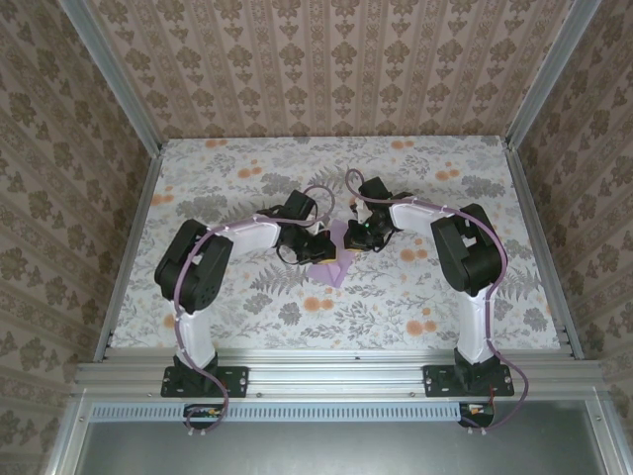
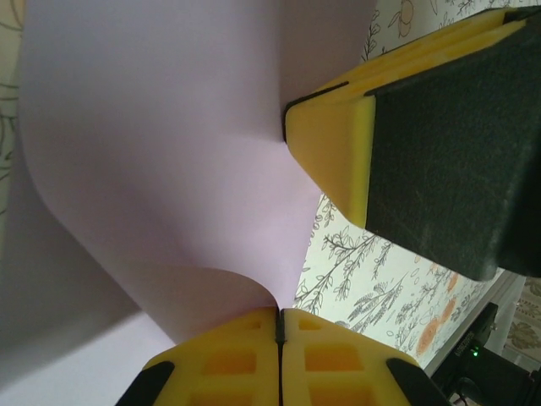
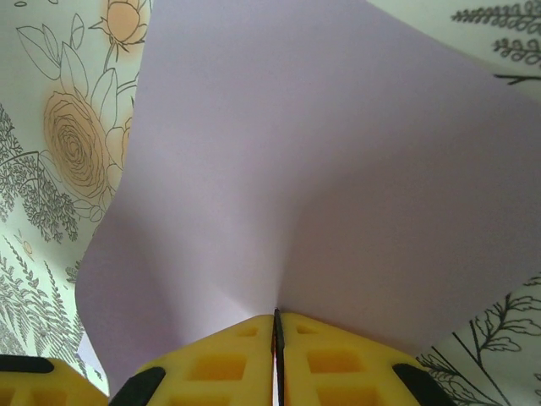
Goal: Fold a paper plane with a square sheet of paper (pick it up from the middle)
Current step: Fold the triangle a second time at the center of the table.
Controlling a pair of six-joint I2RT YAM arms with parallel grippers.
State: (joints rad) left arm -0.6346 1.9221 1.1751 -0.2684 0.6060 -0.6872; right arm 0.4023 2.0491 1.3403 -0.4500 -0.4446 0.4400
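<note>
Presently, paper [image 1: 329,269]: lilac sheet, bowed, at the middle of the table [image 1: 227,188].
Left gripper [image 2: 279,326]: clenched on the paper's edge.
Right gripper [image 3: 275,321]: likewise pinching the paper.
Bearing: sheet spans tip to tip; the tips sit close, and neither arm is nearer.
Next, likely: bring the edges together for the centre crease.

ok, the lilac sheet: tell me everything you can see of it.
The sheet is thin, plain pale lilac paper, unprinted. It is bowed into soft curves, not flat. The left gripper and right gripper each pinch it at an edge in shut yellow jaws, close together, over the middle of the floral tabletop. Whether any part rests on the tabletop is unclear.
</note>
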